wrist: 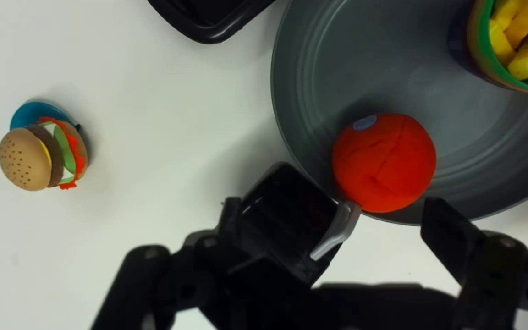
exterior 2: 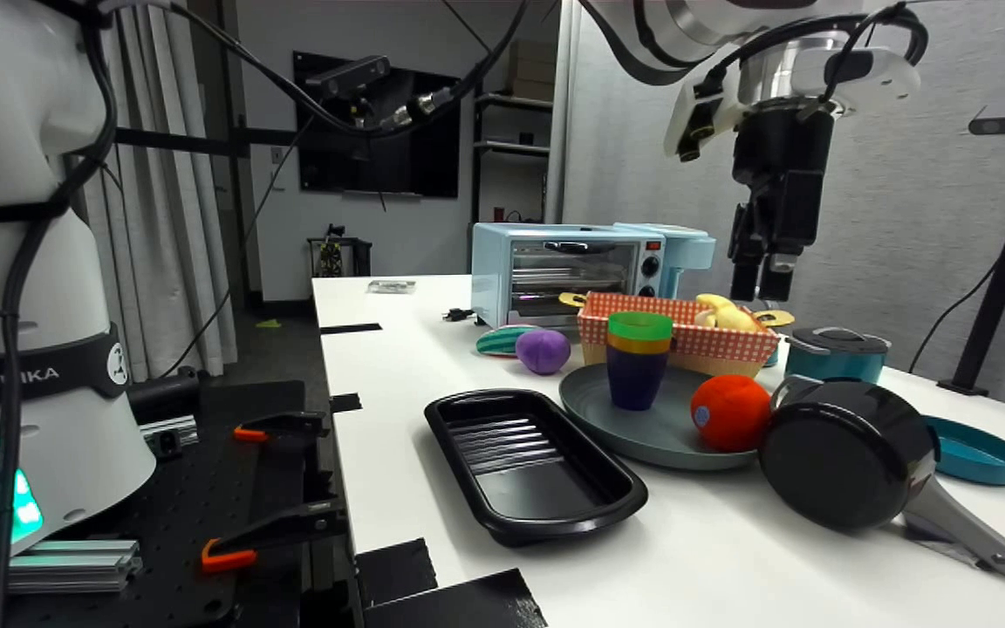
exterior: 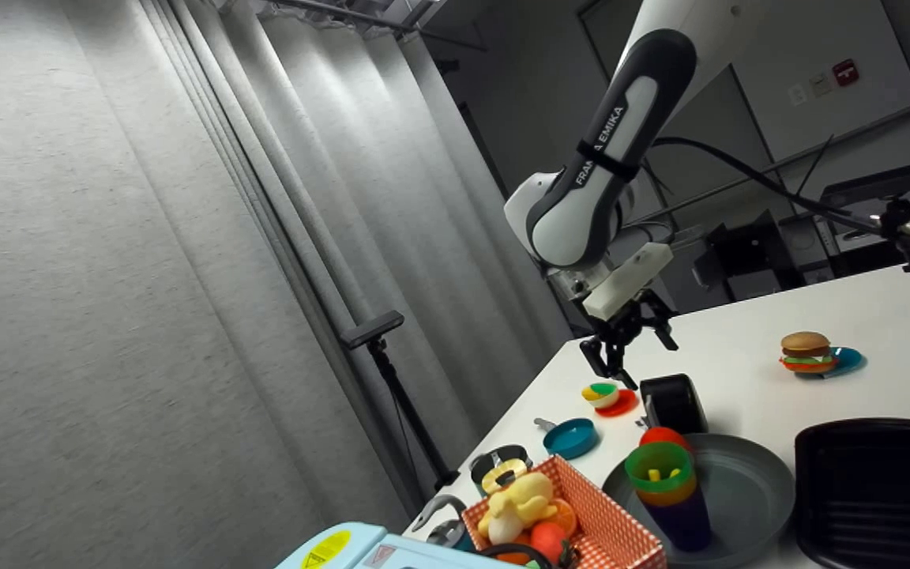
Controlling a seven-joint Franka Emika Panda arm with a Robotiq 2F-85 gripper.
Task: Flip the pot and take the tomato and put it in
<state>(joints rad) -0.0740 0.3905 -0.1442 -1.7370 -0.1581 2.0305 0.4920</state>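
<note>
My pincer (wrist: pixel 332 208) is spread wide, its two fingers (wrist: pixel 447 236) well apart, up above the white table (exterior: pixel 739 356). In the wrist view one finger overlaps the black pot (wrist: pixel 282 206). The pot lies on its side, just beside the rim of the grey plate (wrist: pixel 369 59). White table stretches from the pot to the burger (wrist: pixel 44 153). In an exterior view, a ridged black tray (exterior 2: pixel 520 475) lies between the plate and the table's straight edge. The tomato (wrist: pixel 385 162) is lower than my pincer; in the wrist view it shows just past my fingertips, sitting inside the plate's rim. I can't tell if the pot's short grey grip (wrist: pixel 338 231) touches it. The pot looks smooth and shiny, with a long grey handle (exterior 2: pixel 965 528). The tomato looks like soft cloth, round, with a seam.
</note>
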